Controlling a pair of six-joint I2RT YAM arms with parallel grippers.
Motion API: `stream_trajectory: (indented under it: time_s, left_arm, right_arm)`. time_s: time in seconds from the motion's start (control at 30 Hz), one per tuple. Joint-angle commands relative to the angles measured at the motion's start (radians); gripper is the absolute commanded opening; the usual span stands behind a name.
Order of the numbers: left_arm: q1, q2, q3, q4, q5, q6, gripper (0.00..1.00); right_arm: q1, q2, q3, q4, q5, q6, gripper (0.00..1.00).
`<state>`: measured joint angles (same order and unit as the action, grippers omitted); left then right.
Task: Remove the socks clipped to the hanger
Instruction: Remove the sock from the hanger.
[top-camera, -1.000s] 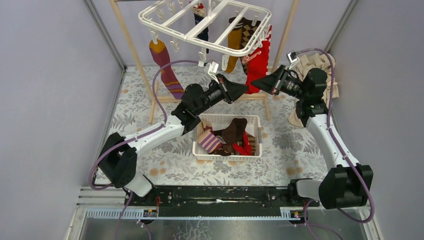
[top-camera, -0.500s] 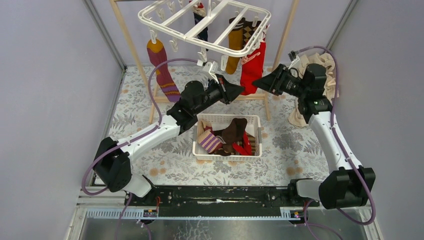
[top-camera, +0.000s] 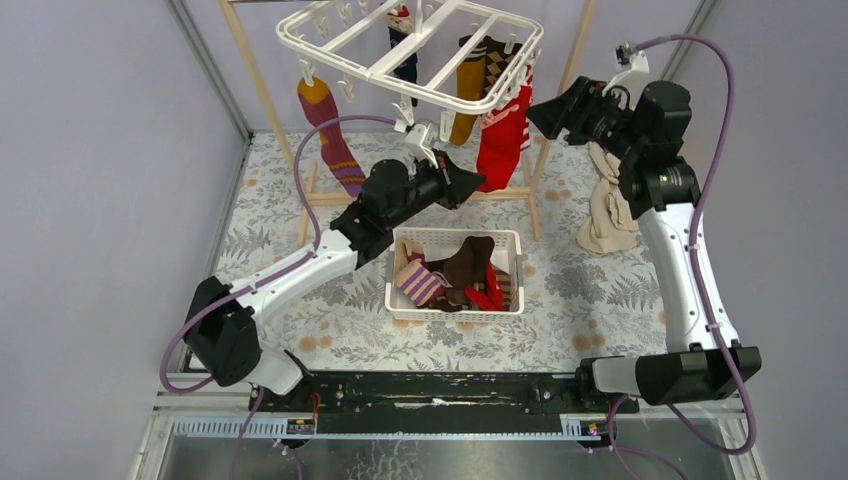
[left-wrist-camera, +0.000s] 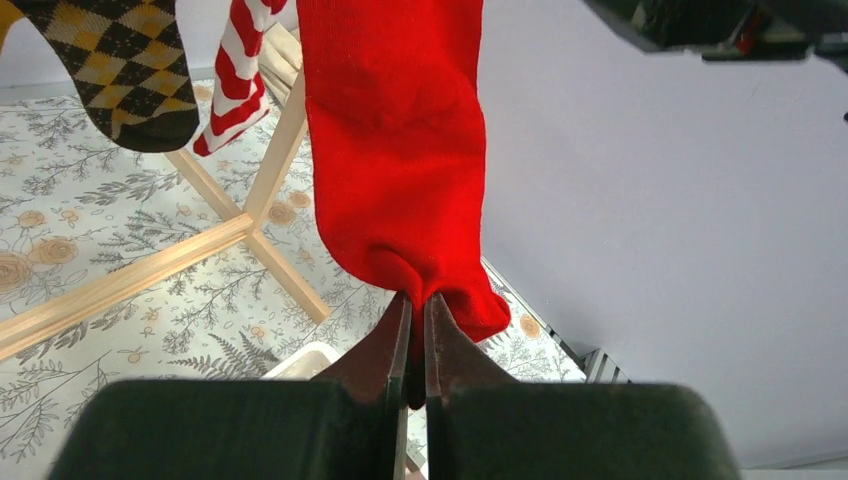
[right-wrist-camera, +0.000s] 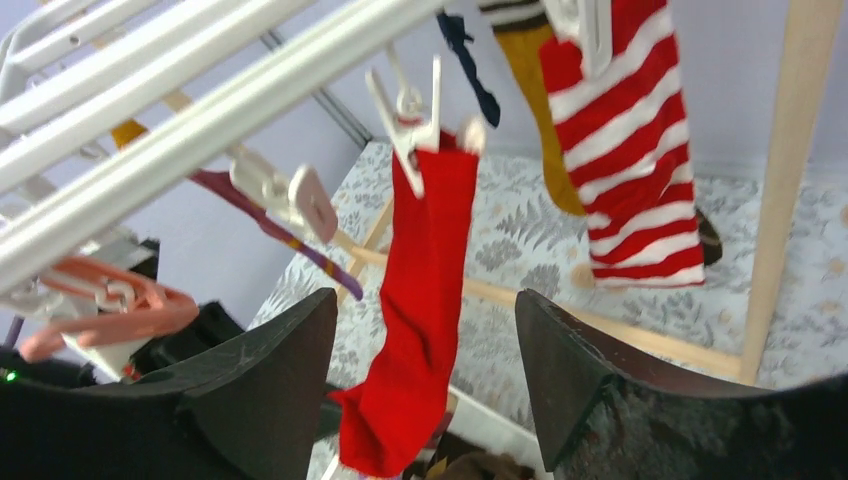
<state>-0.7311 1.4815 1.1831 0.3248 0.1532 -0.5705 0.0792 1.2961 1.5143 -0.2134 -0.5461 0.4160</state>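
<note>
Sock (left-wrist-camera: 395, 150), red, clipped to hanger (right-wrist-camera: 215, 130), toe pinched by left tool (left-wrist-camera: 417, 310).

**Inspector A:** Movement on the right arm (top-camera: 672, 250)?

**Inspector B:** Raised. The right pincer (top-camera: 541, 110) has drawn away from the red sock (top-camera: 503, 140) and now stands high beside the right corner of the hanger (top-camera: 400, 83). Its jaws were together and are now spread wide.

**Inspector A:** And the sock?

**Inspector B:** No longer bunched sideways. It hangs straighter from its clip (right-wrist-camera: 410, 115). Less of the tan cloth (top-camera: 605, 215) shows behind the arm.
</note>
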Motion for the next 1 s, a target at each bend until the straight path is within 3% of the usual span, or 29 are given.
stream_trajectory:
  time_s: [0.0,0.17,0.97]
  left_arm:
    - [-0.001,-0.037,0.037,-0.015,-0.014,0.038,0.00]
    - [0.000,-0.043,0.038,-0.028,-0.015,0.050,0.00]
    - [0.002,-0.044,0.063,-0.080,-0.023,0.080,0.00]
  right_arm:
    - [-0.001,0.074,0.113,0.023,0.072,-0.052,0.74]
    - [-0.002,0.145,0.194,0.070,0.042,-0.041,0.67]
    - [-0.001,0.228,0.243,0.287,-0.078,0.028,0.74]
